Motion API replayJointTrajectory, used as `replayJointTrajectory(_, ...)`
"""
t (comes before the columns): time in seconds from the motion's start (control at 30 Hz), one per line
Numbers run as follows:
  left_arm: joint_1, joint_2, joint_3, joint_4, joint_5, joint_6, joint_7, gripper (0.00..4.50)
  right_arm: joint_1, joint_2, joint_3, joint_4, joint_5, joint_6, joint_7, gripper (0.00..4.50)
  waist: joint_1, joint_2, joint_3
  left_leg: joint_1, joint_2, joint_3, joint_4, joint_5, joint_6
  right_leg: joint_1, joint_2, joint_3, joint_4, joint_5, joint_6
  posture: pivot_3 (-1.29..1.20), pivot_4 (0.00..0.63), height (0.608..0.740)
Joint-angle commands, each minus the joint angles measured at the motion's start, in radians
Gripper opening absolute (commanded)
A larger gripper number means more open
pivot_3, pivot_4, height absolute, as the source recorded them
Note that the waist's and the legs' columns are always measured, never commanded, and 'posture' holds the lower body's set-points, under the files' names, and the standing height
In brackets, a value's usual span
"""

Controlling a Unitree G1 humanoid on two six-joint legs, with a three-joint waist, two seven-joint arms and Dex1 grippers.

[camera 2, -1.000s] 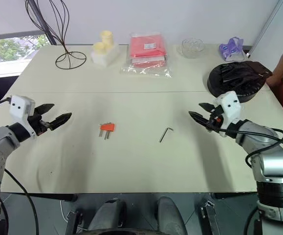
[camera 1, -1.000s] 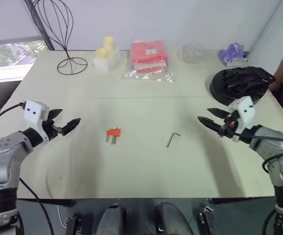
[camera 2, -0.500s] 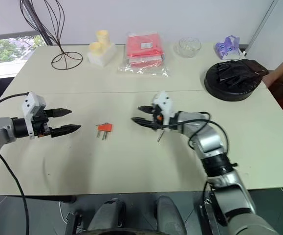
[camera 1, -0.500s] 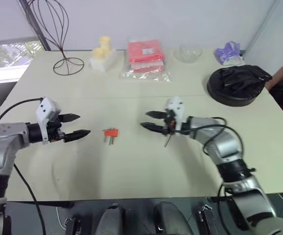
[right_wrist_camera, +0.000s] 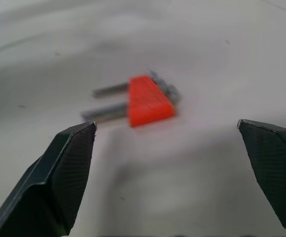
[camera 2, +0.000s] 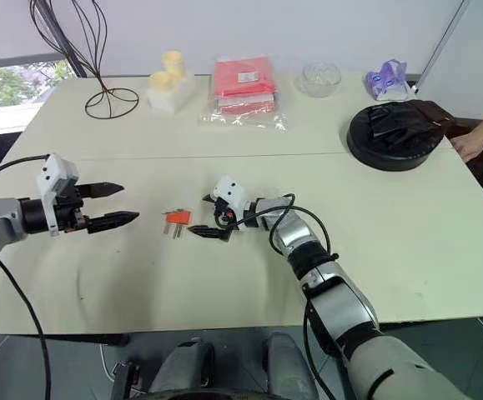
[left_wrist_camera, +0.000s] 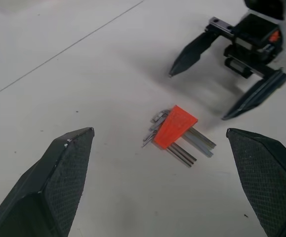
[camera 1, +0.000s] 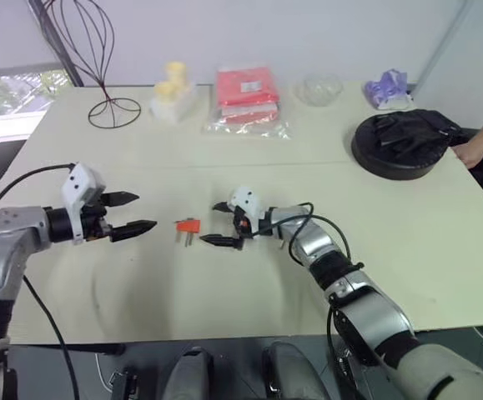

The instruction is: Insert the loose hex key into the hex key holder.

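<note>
I am working in what reads as a robot test room or lab, not a home. A wide cream table (camera 1: 224, 158) stands against a plain white wall (camera 1: 266, 33), with a window (camera 1: 7, 92) at the left showing trees outside. Along the far edge sits an unrelated assortment: a black wire stand (camera 1: 99, 58), a red packet in clear plastic (camera 1: 248, 98), a glass bowl (camera 1: 319, 87), a black round tray (camera 1: 399, 146). A person's hand (camera 1: 473, 152) rests at the right edge.

path: bare table (camera 1: 224, 292) around hex key holder (camera 1: 189, 226) | obstacles: none near (clutter along far edge)
</note>
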Motion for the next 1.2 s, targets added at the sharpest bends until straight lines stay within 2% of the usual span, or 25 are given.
replayJointTrajectory(0.03, 0.011, 0.006, 0.04, -0.04, -0.014, -0.001, 0.019, 4.5, -0.052, 0.035, -0.017, 0.081, -0.025, -0.07, 0.005, 4.46, -0.002, 0.0, 0.0, 0.0, 0.0, 0.0, 0.0, 0.0, 0.0, -0.001, 0.0, 0.0, 0.001, 0.0, 0.0, 0.0, 0.15, 0.74)
replayJointTrajectory(0.4, 0.054, -0.017, 0.048, -0.08, -0.016, -0.002, 0.071, 4.5, -0.117, 0.111, -0.027, 0.26, -0.106, -0.191, 0.009, 4.46, -0.024, 0.0, 0.0, 0.0, 0.0, -0.001, 0.0, 0.0, 0.0, -0.002, -0.001, 0.001, 0.005, 0.0, 0.0, 0.0, 0.15, 0.74)
replayJointTrajectory(0.5, 0.065, -0.017, 0.056, -0.085, -0.016, -0.003, 0.081, 4.5, -0.119, 0.121, -0.027, 0.281, -0.125, -0.218, 0.004, 3.54, -0.025, 0.0, 0.0, 0.0, 0.0, 0.0, 0.0, 0.0, 0.0, -0.005, -0.001, 0.002, 0.009, 0.0, 0.0, 0.0, 0.15, 0.74)
replayJointTrajectory(0.67, 0.073, -0.017, 0.062, -0.086, -0.018, -0.003, 0.091, 4.5, -0.127, 0.135, -0.02, 0.305, -0.165, -0.258, -0.013, 1.01, -0.025, 0.0, 0.0, 0.0, 0.0, 0.0, 0.0, 0.0, 0.0, -0.006, -0.001, 0.003, 0.011, 0.0, 0.0, 0.0, 0.15, 0.74)
replayJointTrajectory(0.9, 0.077, -0.02, 0.062, -0.08, -0.017, -0.01, 0.107, 4.5, -0.128, 0.139, -0.012, 0.317, -0.206, -0.293, -0.016, 1.01, -0.025, 0.0, 0.0, 0.0, 0.001, 0.0, 0.0, 0.0, 0.0, -0.007, -0.001, 0.003, 0.011, 0.0, 0.0, 0.0, 0.15, 0.74)
replayJointTrajectory(0.97, 0.077, -0.021, 0.061, -0.073, -0.012, -0.015, 0.109, 4.5, -0.125, 0.136, -0.008, 0.315, -0.218, -0.302, -0.014, 1.51, -0.025, 0.0, 0.0, 0.0, 0.001, 0.0, -0.001, 0.0, 0.0, -0.007, -0.001, 0.003, 0.011, 0.0, 0.0, 0.0, 0.15, 0.74)
replayJointTrajectory(1.03, 0.077, -0.023, 0.059, -0.067, -0.01, -0.02, 0.112, 4.5, -0.123, 0.135, -0.001, 0.315, -0.234, -0.31, -0.024, 2.24, -0.025, 0.0, 0.0, 0.0, 0.001, 0.001, -0.001, 0.0, 0.0, -0.007, -0.001, 0.003, 0.011, 0.0, 0.0, 0.0, 0.15, 0.74)
replayJointTrajectory(1.17, 0.07, -0.034, 0.052, -0.067, -0.008, -0.021, 0.122, 4.5, -0.123, 0.152, -0.001, 0.32, -0.243, -0.307, -0.035, 4.34, -0.025, 0.0, 0.0, 0.0, 0.001, 0.001, -0.001, 0.0, 0.0, -0.007, -0.001, 0.003, 0.011, 0.0, 0.0, 0.0, 0.15, 0.74)
replayJointTrajectory(1.2, 0.07, -0.037, 0.051, -0.07, -0.009, -0.02, 0.125, 4.5, -0.123, 0.159, -0.001, 0.321, -0.245, -0.308, -0.044, 4.34, -0.025, 0.0, 0.0, 0.0, 0.001, 0.0, -0.001, 0.0, 0.0, -0.007, -0.001, 0.003, 0.011, 0.0, 0.0, 0.0, 0.15, 0.74)
